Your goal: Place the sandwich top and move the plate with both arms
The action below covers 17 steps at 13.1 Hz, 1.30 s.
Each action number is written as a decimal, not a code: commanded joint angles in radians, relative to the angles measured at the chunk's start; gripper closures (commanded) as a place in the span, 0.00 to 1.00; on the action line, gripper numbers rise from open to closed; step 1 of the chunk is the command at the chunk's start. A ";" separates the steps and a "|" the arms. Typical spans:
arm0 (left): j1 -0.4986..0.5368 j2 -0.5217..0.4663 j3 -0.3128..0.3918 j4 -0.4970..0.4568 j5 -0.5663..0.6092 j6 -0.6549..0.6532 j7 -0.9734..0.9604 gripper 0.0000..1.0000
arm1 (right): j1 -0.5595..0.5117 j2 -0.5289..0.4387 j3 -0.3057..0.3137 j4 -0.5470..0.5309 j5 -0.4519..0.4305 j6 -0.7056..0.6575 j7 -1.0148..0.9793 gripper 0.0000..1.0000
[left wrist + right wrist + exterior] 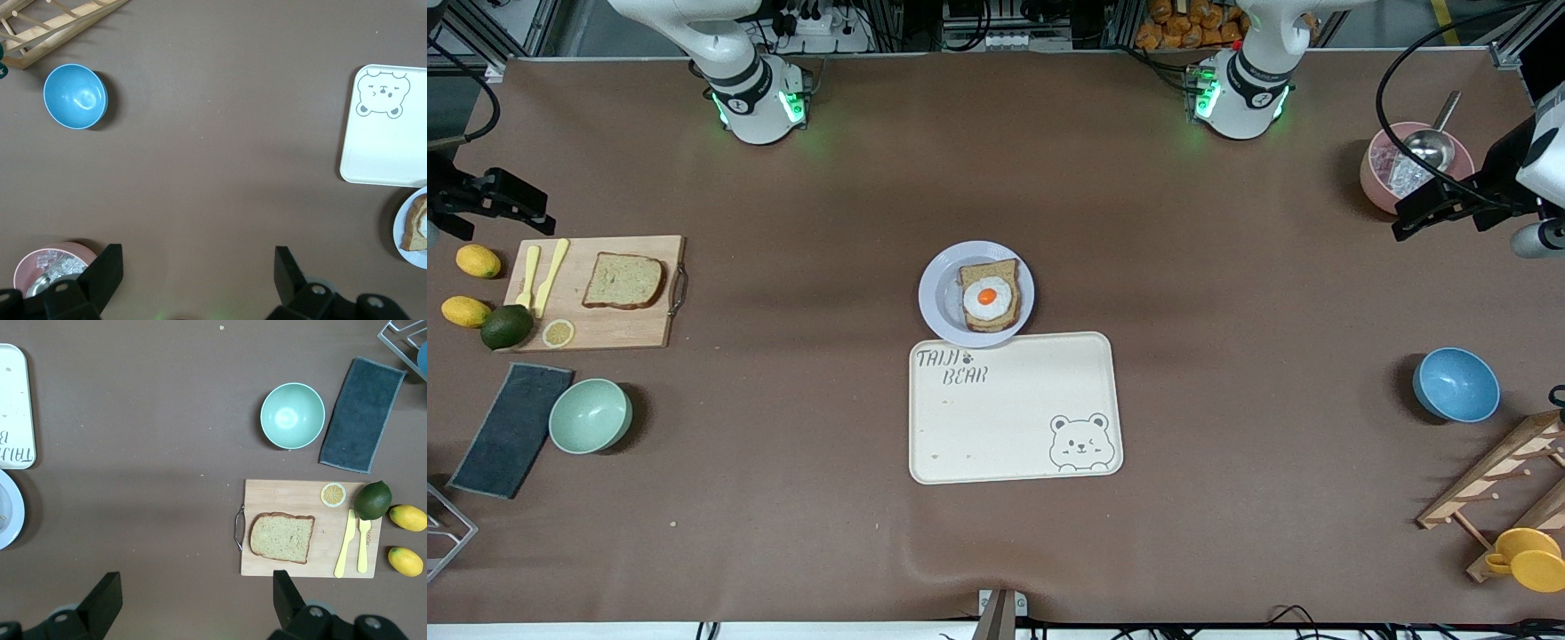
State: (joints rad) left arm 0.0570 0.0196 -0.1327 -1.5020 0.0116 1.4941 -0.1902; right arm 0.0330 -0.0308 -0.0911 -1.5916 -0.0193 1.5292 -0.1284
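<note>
The sandwich top lies flat on a wooden cutting board toward the right arm's end of the table; it also shows in the right wrist view. The plate sits mid-table and holds a bread slice with a fried egg. The plate's edge shows in the left wrist view and the right wrist view. My right gripper is open and empty, raised over the table beside the board. My left gripper is open and empty, raised beside a pink bowl.
A cream bear tray touches the plate on its nearer edge. The board also holds two yellow utensils and a lemon slice; lemons and an avocado lie beside it. A green bowl, dark cloth, blue bowl and wooden rack stand toward the ends.
</note>
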 commanded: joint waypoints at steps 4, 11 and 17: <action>0.004 0.000 -0.001 -0.001 -0.005 0.005 -0.015 0.00 | -0.008 0.009 -0.004 -0.027 -0.016 0.006 0.010 0.00; 0.006 0.011 0.001 -0.004 -0.005 0.011 -0.014 0.00 | -0.044 0.029 -0.006 -0.062 -0.014 0.034 0.004 0.00; 0.009 0.017 0.001 -0.006 -0.005 0.011 -0.014 0.00 | -0.056 0.032 -0.006 -0.068 -0.005 0.034 -0.003 0.00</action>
State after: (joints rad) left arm 0.0624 0.0354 -0.1320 -1.5037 0.0116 1.4966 -0.1911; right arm 0.0004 0.0098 -0.1049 -1.6434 -0.0200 1.5537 -0.1284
